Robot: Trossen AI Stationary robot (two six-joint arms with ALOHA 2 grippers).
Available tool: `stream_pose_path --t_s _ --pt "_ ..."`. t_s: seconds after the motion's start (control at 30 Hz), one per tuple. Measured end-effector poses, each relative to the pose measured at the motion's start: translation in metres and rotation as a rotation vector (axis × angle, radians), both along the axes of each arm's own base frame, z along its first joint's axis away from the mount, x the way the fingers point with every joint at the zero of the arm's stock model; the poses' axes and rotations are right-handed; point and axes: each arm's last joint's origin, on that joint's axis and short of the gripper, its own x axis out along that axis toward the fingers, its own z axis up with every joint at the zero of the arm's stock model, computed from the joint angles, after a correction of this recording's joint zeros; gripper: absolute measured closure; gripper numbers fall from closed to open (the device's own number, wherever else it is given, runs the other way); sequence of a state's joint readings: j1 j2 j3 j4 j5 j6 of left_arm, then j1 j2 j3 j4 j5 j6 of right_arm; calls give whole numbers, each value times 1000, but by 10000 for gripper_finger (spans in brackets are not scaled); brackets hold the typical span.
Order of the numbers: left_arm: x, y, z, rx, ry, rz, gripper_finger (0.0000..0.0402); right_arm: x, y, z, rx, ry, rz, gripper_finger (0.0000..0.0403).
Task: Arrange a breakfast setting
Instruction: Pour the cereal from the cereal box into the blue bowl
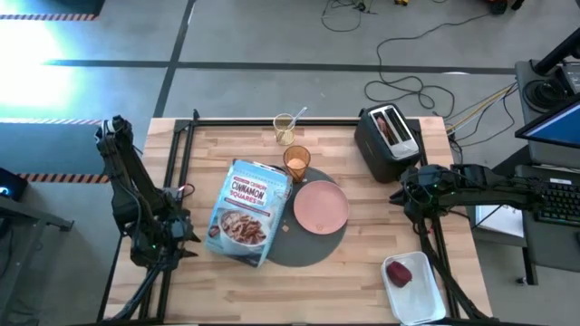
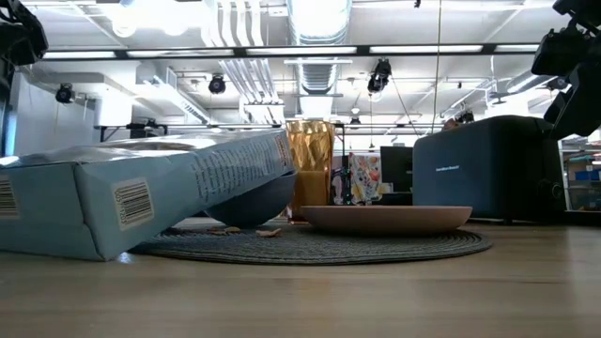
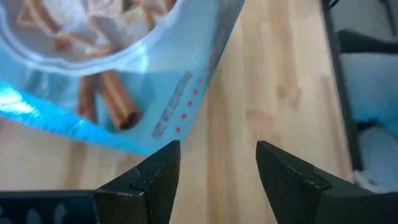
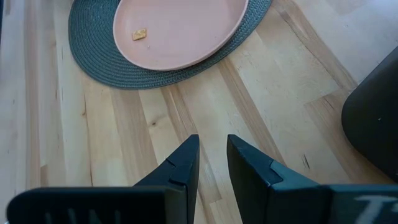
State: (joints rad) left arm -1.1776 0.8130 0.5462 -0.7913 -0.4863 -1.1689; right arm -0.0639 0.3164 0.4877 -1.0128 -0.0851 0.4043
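Observation:
A round dark-grey mat (image 1: 304, 237) lies mid-table with a pink plate (image 1: 320, 206) on it and an amber tumbler (image 1: 296, 161) at its far edge. A blue cereal box (image 1: 246, 210) lies flat, one end propped on a blue bowl (image 2: 255, 203) that is hidden in the high view. A spoon (image 1: 295, 116) leans in a small clear cup. Toast (image 1: 388, 127) sticks out of the black toaster (image 1: 388, 143). A red apple (image 1: 399, 273) lies in the white tray (image 1: 419, 294). My left gripper (image 3: 217, 165) is open, just off the box's near-left edge (image 3: 180, 118). My right gripper (image 4: 212, 155), right of the mat, shows only a narrow gap.
Cereal crumbs lie on the plate (image 4: 139, 34) and on the mat (image 2: 268, 232). The toaster stands at the far right and the tray at the near right corner. Bare wood shows along the table's near edge (image 1: 299, 294) and between the plate and my right gripper.

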Motion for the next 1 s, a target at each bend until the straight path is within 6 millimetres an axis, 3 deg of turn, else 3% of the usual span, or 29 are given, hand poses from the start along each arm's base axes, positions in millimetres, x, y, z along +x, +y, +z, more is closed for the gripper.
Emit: stream_pose_path --t_s 0.27,0.53,0.7,1.0 --pt "8 1 13 36 -229 139 208 0 0 0 0 0 0 330" --pt "21 5 50 187 -505 284 208 0 0 0 0 0 0 330" --pt "32 5 69 275 -535 292 208 0 0 0 0 0 0 330" --pt "41 5 82 389 -531 257 208 0 0 0 -5 1 -4 330"
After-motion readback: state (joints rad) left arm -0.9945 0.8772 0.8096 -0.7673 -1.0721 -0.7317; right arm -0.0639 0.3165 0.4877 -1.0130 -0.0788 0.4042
